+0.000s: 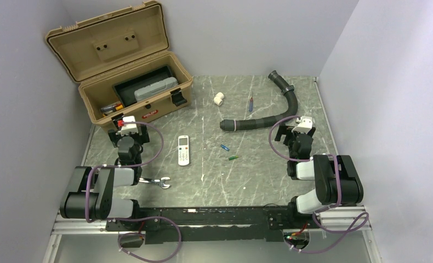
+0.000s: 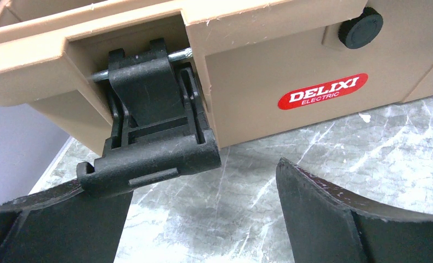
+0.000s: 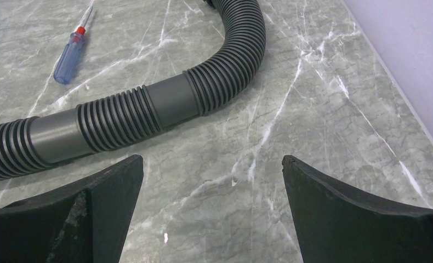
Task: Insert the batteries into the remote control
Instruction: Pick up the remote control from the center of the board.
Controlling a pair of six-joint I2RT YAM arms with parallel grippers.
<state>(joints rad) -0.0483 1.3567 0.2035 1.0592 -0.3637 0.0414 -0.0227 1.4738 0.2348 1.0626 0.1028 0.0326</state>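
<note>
I hold both grippers wide, empty: left gripper (image 2: 203, 230) by the toolbox latch (image 2: 148, 137), right gripper (image 3: 211, 219) by the corrugated hose (image 3: 121, 118). The remote control (image 1: 183, 150) lies mid-table, blue battery (image 1: 224, 147) and green battery (image 1: 233, 158) to its right. Risks I judge: round cells rolling from a nudge; the left gripper snagging the latch

- The left arm (image 1: 102, 186) is folded at the near left, with its wrist held low and pointed away.
- The left fingers (image 2: 335, 219) are spread wide, and nothing is held.
- The right arm (image 1: 329, 178) is folded likewise at the near right.
- The right fingers (image 3: 346, 213) are spread wide, and nothing is held.
</note>
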